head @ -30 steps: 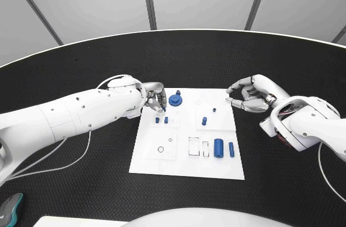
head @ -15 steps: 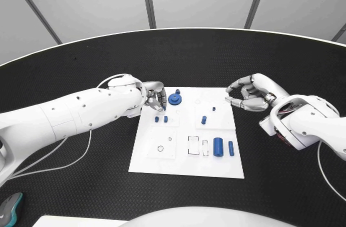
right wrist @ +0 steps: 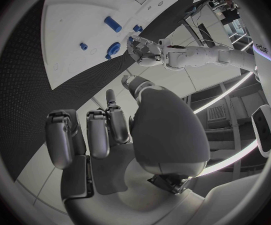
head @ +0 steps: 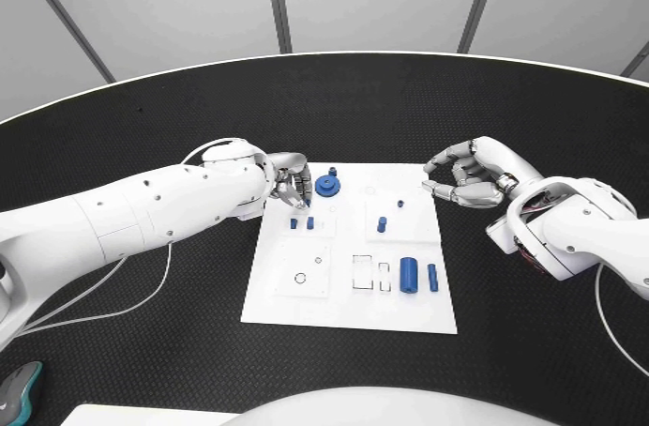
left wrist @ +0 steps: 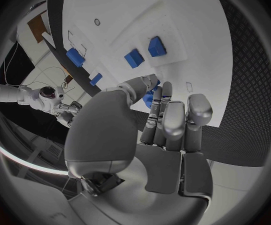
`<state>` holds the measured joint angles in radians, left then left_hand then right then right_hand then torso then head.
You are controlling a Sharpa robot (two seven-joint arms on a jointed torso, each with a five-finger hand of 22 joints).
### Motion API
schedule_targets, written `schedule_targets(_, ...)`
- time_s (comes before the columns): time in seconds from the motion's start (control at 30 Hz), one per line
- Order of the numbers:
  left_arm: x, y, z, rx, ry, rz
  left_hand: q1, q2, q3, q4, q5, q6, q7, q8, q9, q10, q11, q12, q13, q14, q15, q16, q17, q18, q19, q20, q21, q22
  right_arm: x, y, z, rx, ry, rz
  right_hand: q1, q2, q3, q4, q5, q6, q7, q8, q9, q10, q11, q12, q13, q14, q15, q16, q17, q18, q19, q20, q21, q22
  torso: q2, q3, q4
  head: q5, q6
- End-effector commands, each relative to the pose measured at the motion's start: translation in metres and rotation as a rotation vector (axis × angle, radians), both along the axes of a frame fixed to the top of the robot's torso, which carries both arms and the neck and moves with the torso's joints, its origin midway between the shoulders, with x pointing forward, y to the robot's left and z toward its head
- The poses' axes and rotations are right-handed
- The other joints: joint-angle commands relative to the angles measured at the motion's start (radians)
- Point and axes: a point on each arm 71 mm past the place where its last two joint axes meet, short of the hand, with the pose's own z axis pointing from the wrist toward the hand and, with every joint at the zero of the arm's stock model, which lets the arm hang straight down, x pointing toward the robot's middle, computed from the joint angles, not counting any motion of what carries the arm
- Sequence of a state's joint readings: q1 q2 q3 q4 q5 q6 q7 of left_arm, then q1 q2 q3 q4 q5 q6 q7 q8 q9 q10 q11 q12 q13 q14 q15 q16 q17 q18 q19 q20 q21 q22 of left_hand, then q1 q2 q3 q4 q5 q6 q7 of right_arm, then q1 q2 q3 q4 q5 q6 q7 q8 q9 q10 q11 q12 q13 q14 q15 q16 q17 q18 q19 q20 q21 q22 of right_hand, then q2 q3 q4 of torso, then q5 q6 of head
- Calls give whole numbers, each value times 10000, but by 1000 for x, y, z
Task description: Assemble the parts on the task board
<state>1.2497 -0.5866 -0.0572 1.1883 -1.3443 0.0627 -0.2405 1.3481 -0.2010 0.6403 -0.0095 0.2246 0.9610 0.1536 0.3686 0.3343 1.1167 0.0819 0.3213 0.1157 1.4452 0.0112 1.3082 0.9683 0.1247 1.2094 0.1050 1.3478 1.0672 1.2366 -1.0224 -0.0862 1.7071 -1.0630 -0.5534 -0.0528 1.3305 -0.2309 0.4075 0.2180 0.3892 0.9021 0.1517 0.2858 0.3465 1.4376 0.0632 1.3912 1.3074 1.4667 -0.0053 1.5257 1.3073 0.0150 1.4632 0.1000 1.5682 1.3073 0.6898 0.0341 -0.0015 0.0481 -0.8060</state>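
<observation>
Parts blue, small, on task board — likely rigid, light, slippery; pinch across sides. Left hand at board's far-left corner, grip unclear. Right hand curled, empty, beside board.

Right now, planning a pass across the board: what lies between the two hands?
In the head view, the far end of the task board lies between the left hand and right hand, with a round blue part standing beside the left hand.

Both white arms reach inward; the left hand has its fingers bunched together, the right hand curls its fingers loosely.
</observation>
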Motion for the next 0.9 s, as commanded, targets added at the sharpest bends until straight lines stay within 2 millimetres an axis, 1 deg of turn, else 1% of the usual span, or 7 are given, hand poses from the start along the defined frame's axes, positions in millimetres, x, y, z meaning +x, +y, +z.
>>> schedule_targets(0.03, 0, 0, 0, 24, 24, 10, -97, -21, -46, 11, -25, -42, 41, -39, -14, -32, 48, -64, -14, -8, -12, 49, -8, -107, -76, 9, -59, -15, 0, 0, 0, 0, 0, 0, 84, -18, 44, 14, 24, 46, -31, 38, -10, 37, -11, 43, 1058, 802, -59, -38, 1601, -150, 1076, -65, 26, 2635, -1, -3, 5, -7, -4)
schedule_targets(0.2, 0, 1, -1, 59, 66, 18, -79, -7, -37, 1, -22, -34, 43, -43, -14, -20, 46, -70, -12, -7, -10, 58, 3, -107, -76, 12, -59, -12, 0, 0, 0, -1, 0, -1, 84, -18, 44, 14, 24, 46, -31, 38, -10, 37, -11, 43, 1058, 802, -59, -38, 1601, -150, 1076, -65, 26, 2635, -3, -6, 2, -7, -24)
schedule_targets(0.43, 0, 0, -1, 35, 51, -4, -58, -30, -43, -31, -26, -34, 52, -61, -15, -8, 53, -90, -11, -9, -5, 63, -9, -105, -85, 18, -63, -21, 0, 0, 0, -6, 4, -1, 84, -18, 44, 14, 24, 46, -31, 38, -10, 37, -11, 43, 1058, 802, -59, -38, 1601, -150, 1076, -65, 26, 2635, -4, -10, 8, 1, -18)
schedule_targets(0.67, 0, 1, 0, 8, -10, 47, -70, -63, -61, -42, -32, -75, 69, -108, -28, 10, 64, -113, -9, -8, 4, 76, -11, -112, -62, 26, -48, 13, 0, 0, 0, -7, 3, -1, 84, -18, 44, 14, 24, 46, -31, 38, -10, 37, -11, 43, 1058, 802, -59, -38, 1601, -150, 1076, -65, 26, 2635, -7, -3, -4, 7, -9)
schedule_targets(0.9, 1, 2, -1, 67, 35, 100, -55, -92, -63, -70, -30, -115, 94, -158, -42, 10, 79, -150, -13, -10, 14, 85, -22, -111, -67, 34, -51, 6, 1, 0, 0, -8, 2, -10, 84, -18, 44, 14, 24, 46, -31, 38, -10, 37, -11, 43, 1058, 802, -59, -38, 1601, -150, 1076, -65, 26, 2635, -1, -3, 1, 0, -12)
